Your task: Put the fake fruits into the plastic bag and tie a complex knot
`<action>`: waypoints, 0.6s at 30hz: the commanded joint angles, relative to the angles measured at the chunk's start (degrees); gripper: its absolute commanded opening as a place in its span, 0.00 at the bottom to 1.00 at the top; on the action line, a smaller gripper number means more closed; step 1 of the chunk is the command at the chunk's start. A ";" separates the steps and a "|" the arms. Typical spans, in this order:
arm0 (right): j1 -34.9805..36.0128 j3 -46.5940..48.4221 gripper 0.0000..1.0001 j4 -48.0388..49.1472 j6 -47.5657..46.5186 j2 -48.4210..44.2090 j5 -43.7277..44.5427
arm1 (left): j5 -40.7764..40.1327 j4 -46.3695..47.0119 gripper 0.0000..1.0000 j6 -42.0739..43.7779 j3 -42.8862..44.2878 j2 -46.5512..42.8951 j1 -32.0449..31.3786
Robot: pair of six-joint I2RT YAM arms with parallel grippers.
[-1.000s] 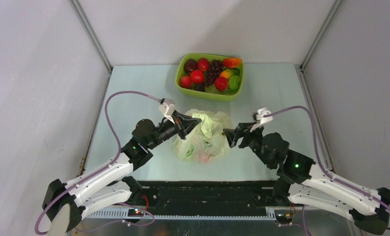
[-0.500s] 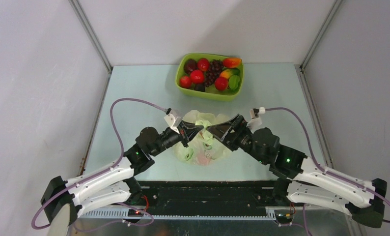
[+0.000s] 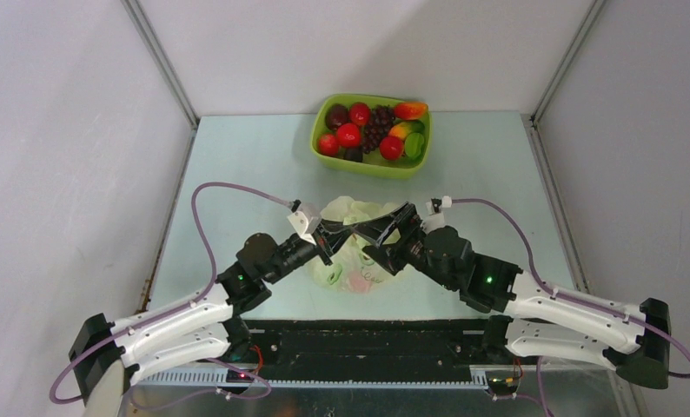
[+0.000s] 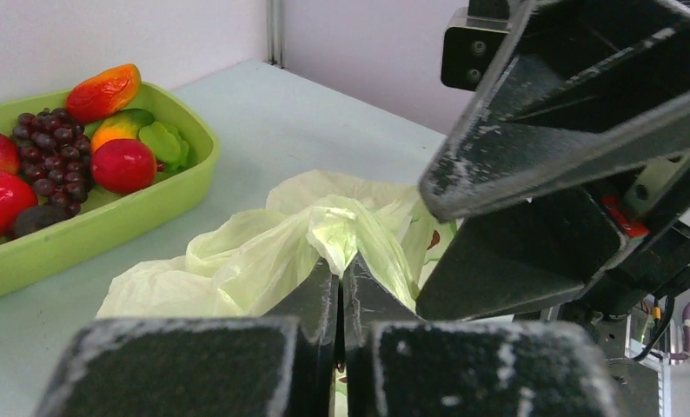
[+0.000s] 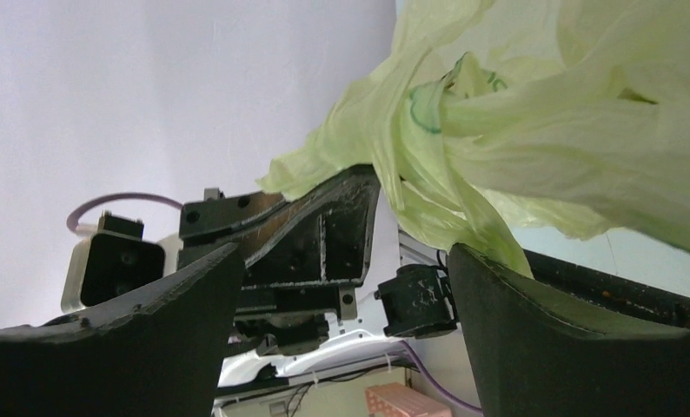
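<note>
Left gripper (image 4: 337,276) is clamping — jaws closed — a fold of the plastic bag (image 4: 255,252); right gripper (image 5: 343,254) is standing open (jaws wide), the bag hanging between them.

The left arm (image 3: 172,320) and the right arm (image 3: 567,306) have white shells and black joints. A purple cable (image 3: 228,185) runs along each, and a green light (image 3: 240,279) glows on each elbow. The left hand (image 3: 350,228) and the right hand (image 3: 365,241) are black wedges with scuffed pale edges and small screws (image 4: 473,48).

Left fingers (image 5: 324,228) and plastic bag (image 5: 541,130) — crowding between right fingers (image 5: 550,347).
</note>
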 commanded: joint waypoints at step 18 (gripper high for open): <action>-3.08 2.37 0.83 3.22 4.52 5.04 3.74 | -2.92 2.01 0.00 5.01 -2.17 -2.87 -4.46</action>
